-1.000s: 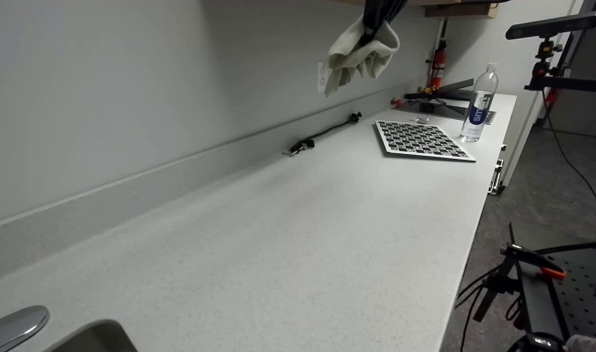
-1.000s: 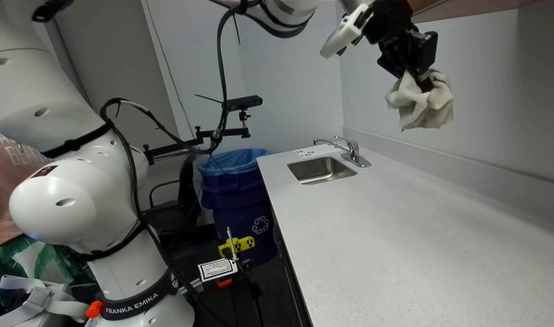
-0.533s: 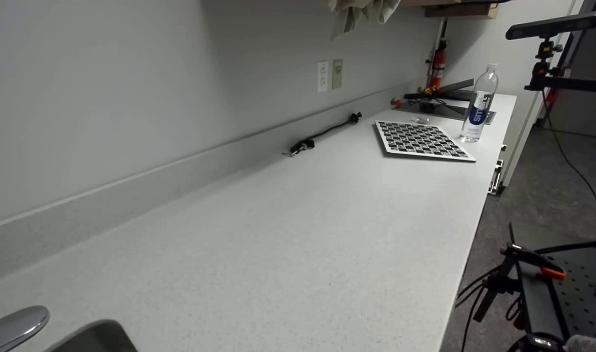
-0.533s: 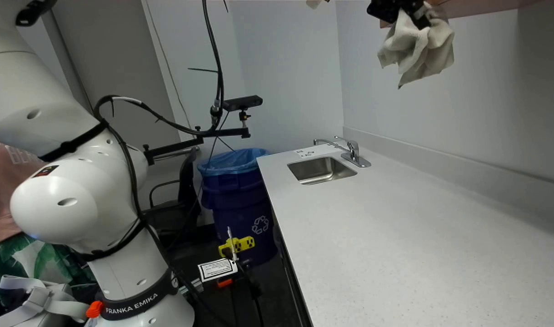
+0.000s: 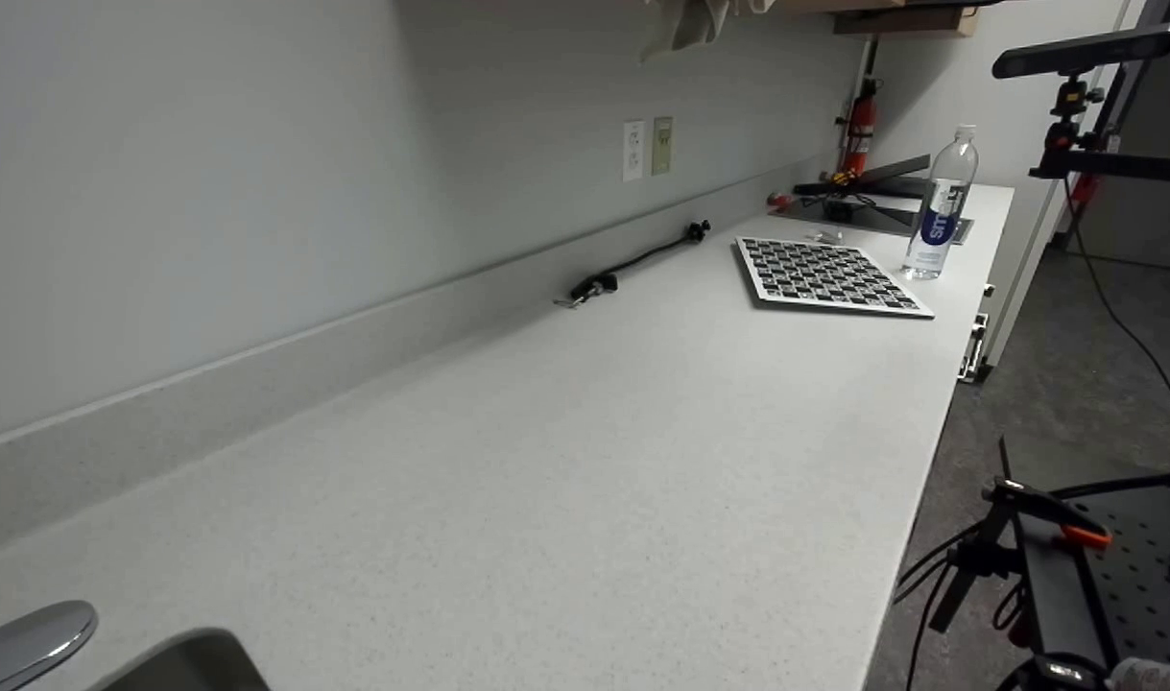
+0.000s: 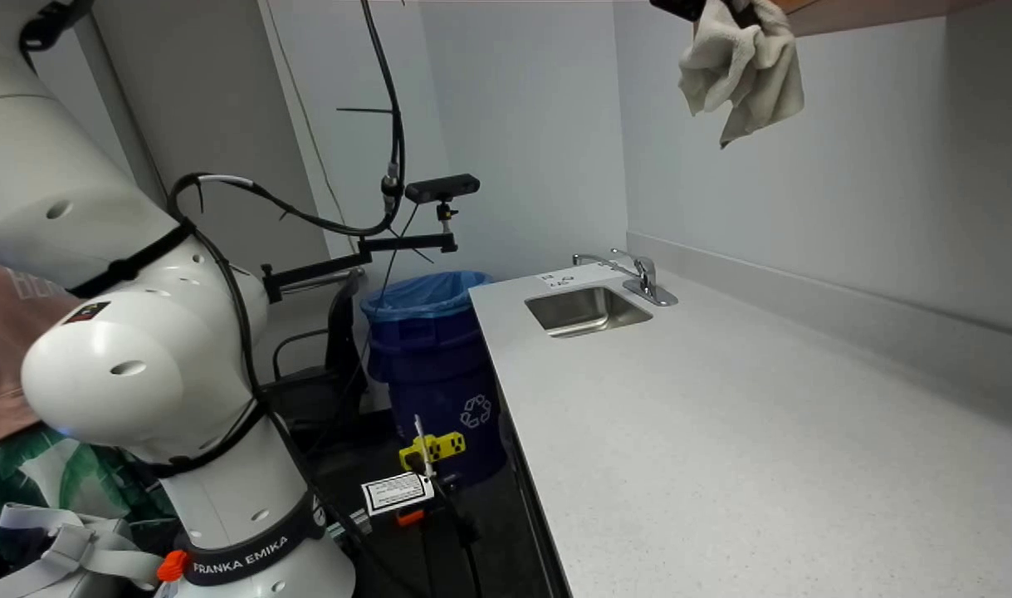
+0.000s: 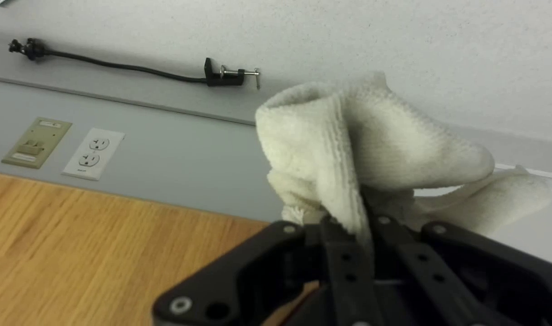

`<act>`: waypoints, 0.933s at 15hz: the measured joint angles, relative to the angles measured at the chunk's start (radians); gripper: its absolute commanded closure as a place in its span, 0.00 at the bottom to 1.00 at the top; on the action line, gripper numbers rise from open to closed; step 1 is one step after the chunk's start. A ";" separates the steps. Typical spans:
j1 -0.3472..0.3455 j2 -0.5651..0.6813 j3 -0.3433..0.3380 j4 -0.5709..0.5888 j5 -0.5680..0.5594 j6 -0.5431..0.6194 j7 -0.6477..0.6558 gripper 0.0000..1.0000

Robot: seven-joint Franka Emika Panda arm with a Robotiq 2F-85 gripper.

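My gripper point(image 7: 364, 222) is shut on a cream, ribbed cloth point(image 7: 312, 140). The cloth is bunched at the fingers, hides the fingertips, and hangs in loose folds. In an exterior view, the cloth point(image 6: 746, 71) hangs high above the counter point(image 6: 721, 432), beside the underside of a wooden cabinet point(image 6: 879, 15). Only a dark bit of the gripper point(image 6: 742, 15) shows there at the top edge. In an exterior view, only the lower end of the cloth point(image 5: 695, 24) shows at the top edge, and the gripper is out of view.
A checkered board point(image 5: 824, 276), a clear bottle point(image 5: 940, 206) and a black clamp with a flexible arm point(image 5: 599, 284) lie or stand on the counter. A sink point(image 6: 587, 311) and faucet point(image 6: 648, 282) are at one end. The wooden cabinet point(image 7: 99, 249) is close to the gripper.
My gripper has risen with the cloth, mostly in the first half second. It has since moved slightly further up and sideways. The wall outlets behind the cloth have come into sight.
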 measured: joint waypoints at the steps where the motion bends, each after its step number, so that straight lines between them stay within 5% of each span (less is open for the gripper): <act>1: 0.000 0.000 0.000 -0.001 0.000 0.005 0.004 0.98; 9: 0.002 -0.021 -0.001 -0.040 0.008 0.061 0.034 0.98; 14: 0.034 -0.021 -0.008 0.022 0.039 -0.065 -0.065 0.98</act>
